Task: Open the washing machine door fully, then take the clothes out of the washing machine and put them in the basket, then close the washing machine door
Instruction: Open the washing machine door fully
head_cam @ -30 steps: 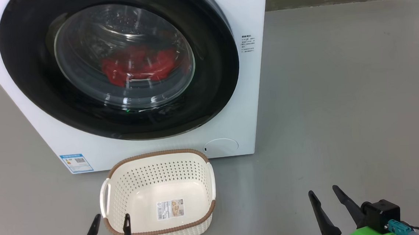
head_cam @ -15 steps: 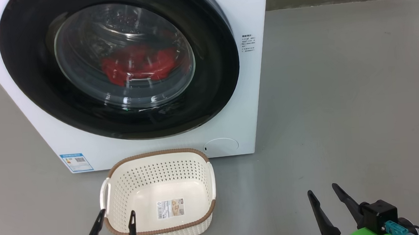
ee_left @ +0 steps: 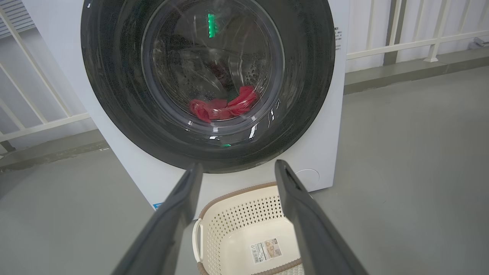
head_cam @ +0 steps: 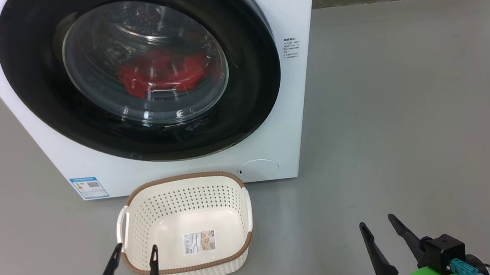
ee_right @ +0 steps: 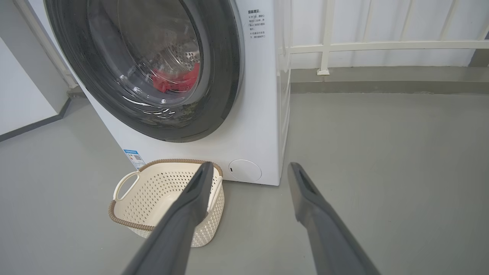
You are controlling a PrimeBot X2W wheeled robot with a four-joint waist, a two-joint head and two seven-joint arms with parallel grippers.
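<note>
Evidently at step one, unopened: the washing machine door (head_cam: pixel 250 89) was shut over the clothes (head_cam: pixel 161 76), the basket (head_cam: pixel 183 178) sat empty nearer, the left gripper (head_cam: pixel 135 248) and right gripper (head_cam: pixel 376 220) were splayed wide and empty; next likely needed, a reach to the door's rim.

Head: I look down on the washing machine door (head_cam: pixel 139 76) (close).
Wrists: low, facing it; all share the basket (head_cam: pixel 184 198).

A bare, balcony-like laundry corner: a white front-loading washing machine (head_cam: pixel 290 108) stands alone on a smooth grey floor (head_cam: pixel 399 122) with a basket (head_cam: pixel 183 177) before it. White railing bars (ee_right: pixel 382 46) run above a low kerb (ee_right: pixel 382 86) across the upper right of the right wrist view.
</note>
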